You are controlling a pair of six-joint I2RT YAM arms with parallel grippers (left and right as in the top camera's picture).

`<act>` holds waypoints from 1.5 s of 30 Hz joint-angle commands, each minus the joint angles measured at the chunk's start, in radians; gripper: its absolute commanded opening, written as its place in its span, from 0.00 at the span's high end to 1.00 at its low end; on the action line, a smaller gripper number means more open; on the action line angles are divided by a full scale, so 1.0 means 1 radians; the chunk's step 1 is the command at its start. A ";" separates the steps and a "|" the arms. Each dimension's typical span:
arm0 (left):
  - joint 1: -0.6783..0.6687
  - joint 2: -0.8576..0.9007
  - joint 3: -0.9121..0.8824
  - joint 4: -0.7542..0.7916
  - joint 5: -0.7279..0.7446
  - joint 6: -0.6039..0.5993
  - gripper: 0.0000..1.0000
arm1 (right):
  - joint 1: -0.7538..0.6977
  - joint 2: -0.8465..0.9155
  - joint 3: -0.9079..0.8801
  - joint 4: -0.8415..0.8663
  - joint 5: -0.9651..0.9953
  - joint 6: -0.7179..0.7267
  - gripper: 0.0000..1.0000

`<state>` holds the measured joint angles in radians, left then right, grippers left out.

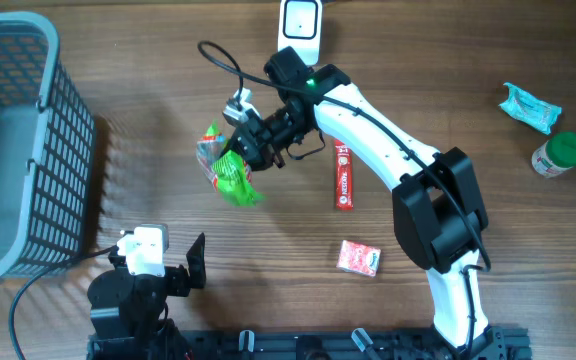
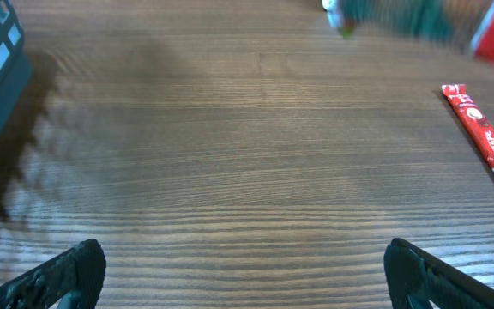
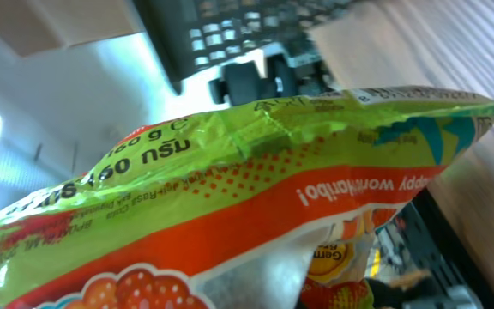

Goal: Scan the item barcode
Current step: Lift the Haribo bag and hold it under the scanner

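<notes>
Our right gripper [image 1: 248, 150] has its fingers pressed together on the top edge of a crinkly green and orange plastic snack bag [image 1: 230, 170]. The bag hangs from them over the middle of the wooden table [image 1: 168, 90]. In the right wrist view the bag [image 3: 230, 197] fills about half the picture, its printed side towards the lens, so we cannot see our own fingers there. Just behind that arm, at the far edge of the table, stands a white boxy scanner [image 1: 300, 25], well apart from the bag.

Our left gripper [image 2: 243, 283] hovers low near the front edge with its black fingers [image 2: 58, 275] spread wide and nothing between them. Ahead of it to the right lies a slim red stick sachet [image 2: 483, 137] flat on the wood.

Further out we see a small pink and white packet near the right arm's base and a grey plastic mesh basket [image 1: 68, 130] at the left. A teal wrapper [image 1: 528, 108] and a green-capped bottle [image 1: 558, 153] sit at the far right.
</notes>
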<state>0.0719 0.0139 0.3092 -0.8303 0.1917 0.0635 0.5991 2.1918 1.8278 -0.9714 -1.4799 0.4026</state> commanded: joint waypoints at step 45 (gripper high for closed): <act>-0.005 -0.009 -0.007 0.002 -0.002 0.011 0.00 | 0.001 -0.027 0.016 0.625 -0.070 -1.217 0.96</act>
<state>0.0719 0.0139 0.3092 -0.8303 0.1917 0.0635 0.6270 2.1895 1.8275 -0.3561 -1.4548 -0.7322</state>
